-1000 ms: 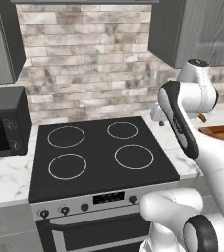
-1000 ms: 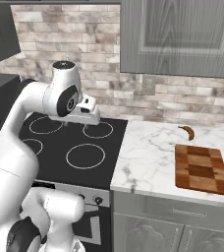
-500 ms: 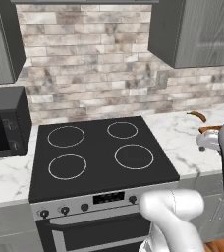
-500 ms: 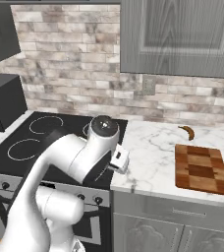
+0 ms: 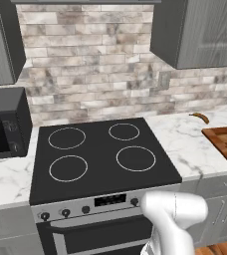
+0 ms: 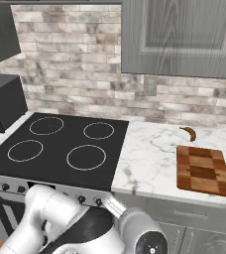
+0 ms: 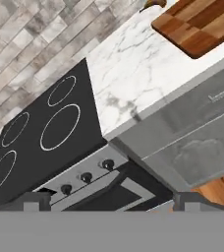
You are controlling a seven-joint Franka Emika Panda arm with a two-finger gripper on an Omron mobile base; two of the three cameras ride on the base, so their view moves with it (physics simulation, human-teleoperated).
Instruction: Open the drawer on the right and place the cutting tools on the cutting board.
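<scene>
1. While I watched from the base cameras, the arm was folded low in front of the stove (image 5: 105, 159), its white links sitting below the counter edge.
2. My hand view was rolled, looking down on the stovetop, counter and cabinet fronts; the gripper (image 7: 111, 199) had its two dark tips set wide apart with nothing between them, so it was released.
3. I saw the drawer (image 7: 182, 115) closed, its grey front flush under the marble counter (image 6: 149, 163).
4. I found the cutting board (image 6: 203, 170) lying on the counter right of the stove, a curved brown thing (image 6: 188, 133) just behind it.
5. I could not make out the cutting tools; the board was cut off at the frame edge in the left base view.
</scene>
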